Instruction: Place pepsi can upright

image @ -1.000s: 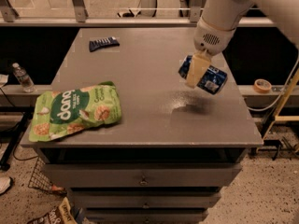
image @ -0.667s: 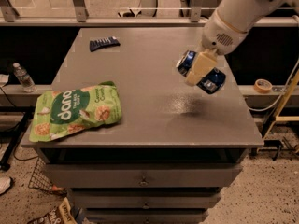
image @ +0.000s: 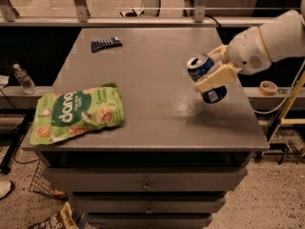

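The pepsi can (image: 206, 78), dark blue with a silver top, is held in the air above the right part of the grey table (image: 152, 70). It is tilted, with its top up and to the left. My gripper (image: 213, 70) comes in from the right on a white arm and is shut on the can, with one cream finger (image: 215, 78) across its front. The can does not touch the table.
A large green snack bag (image: 76, 112) lies at the front left of the table. A small dark blue packet (image: 106, 44) lies at the back left. A plastic bottle (image: 23, 79) stands off the table's left side. A tape roll (image: 268, 87) lies to the right.
The arm has swung round so it now reaches in from the right instead of from above. The can has turned with it, from lying nearly flat to standing more upright, at about the same spot.
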Motion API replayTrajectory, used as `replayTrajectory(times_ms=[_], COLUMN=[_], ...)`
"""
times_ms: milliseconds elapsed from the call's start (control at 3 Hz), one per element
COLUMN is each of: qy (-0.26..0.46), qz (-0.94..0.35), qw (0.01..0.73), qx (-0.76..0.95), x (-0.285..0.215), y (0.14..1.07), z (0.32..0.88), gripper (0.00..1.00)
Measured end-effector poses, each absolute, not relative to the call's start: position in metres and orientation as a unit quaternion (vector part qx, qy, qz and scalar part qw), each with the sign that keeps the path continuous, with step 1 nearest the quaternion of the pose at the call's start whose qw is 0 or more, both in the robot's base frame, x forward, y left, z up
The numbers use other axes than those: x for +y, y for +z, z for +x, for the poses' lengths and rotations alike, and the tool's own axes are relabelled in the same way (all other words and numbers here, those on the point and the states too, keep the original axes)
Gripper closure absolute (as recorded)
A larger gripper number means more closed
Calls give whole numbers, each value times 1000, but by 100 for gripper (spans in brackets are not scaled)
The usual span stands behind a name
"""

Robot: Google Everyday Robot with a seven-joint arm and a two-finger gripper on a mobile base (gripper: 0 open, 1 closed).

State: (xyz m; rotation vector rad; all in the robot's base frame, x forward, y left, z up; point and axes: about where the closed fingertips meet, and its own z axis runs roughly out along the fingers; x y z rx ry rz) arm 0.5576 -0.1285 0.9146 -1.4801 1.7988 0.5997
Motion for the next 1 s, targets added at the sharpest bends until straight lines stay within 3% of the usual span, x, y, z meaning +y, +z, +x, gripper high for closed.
replayTrajectory(times_ms=[667, 1000], qy=[362, 373], qz=[-489, -462], qw=[485, 524], qx=[629, 611], x=[-133, -136], y=[919, 919], z=[552, 550], gripper=[100, 100])
